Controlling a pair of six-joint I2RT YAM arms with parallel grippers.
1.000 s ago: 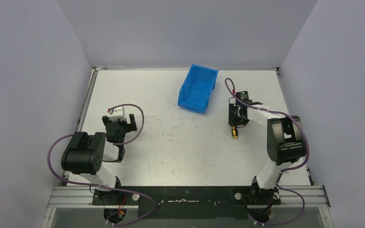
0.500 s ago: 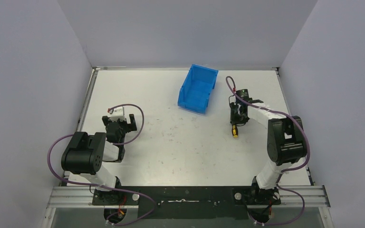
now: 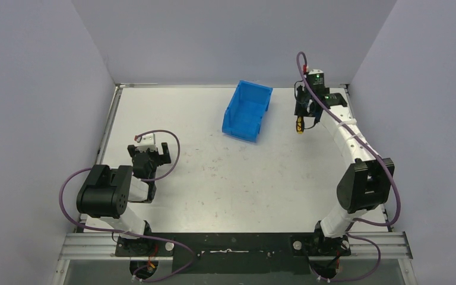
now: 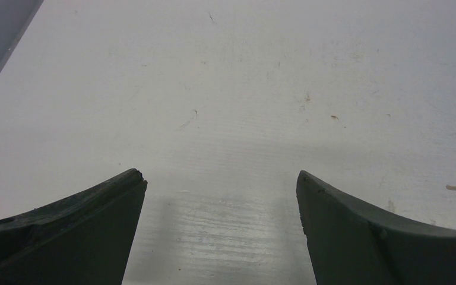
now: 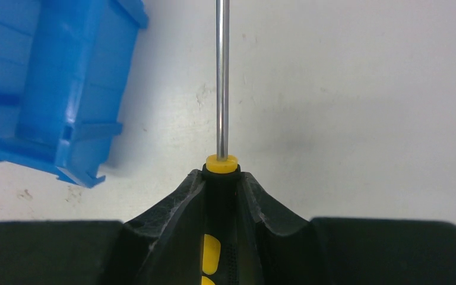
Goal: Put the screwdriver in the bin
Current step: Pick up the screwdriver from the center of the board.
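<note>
My right gripper [image 3: 301,119] is shut on the screwdriver [image 3: 300,124] and holds it in the air at the back right, to the right of the blue bin [image 3: 247,110]. In the right wrist view the black-and-yellow handle [image 5: 221,196] sits clamped between my fingers, and the thin metal shaft [image 5: 221,77] points away over the white table. The bin's outer side [image 5: 41,89] shows at the left of that view. My left gripper [image 3: 154,155] is open and empty, low over the table at the left; its fingers [image 4: 65,225] frame bare table.
The white table [image 3: 214,172] is enclosed by pale walls on the left, back and right. The right wall stands close to my raised right arm. A metal rail [image 3: 231,246] runs along the near edge by the arm bases.
My right gripper has lifted the screwdriver off the table and carried it up and toward the back right, level with the bin. The left arm has not moved.
</note>
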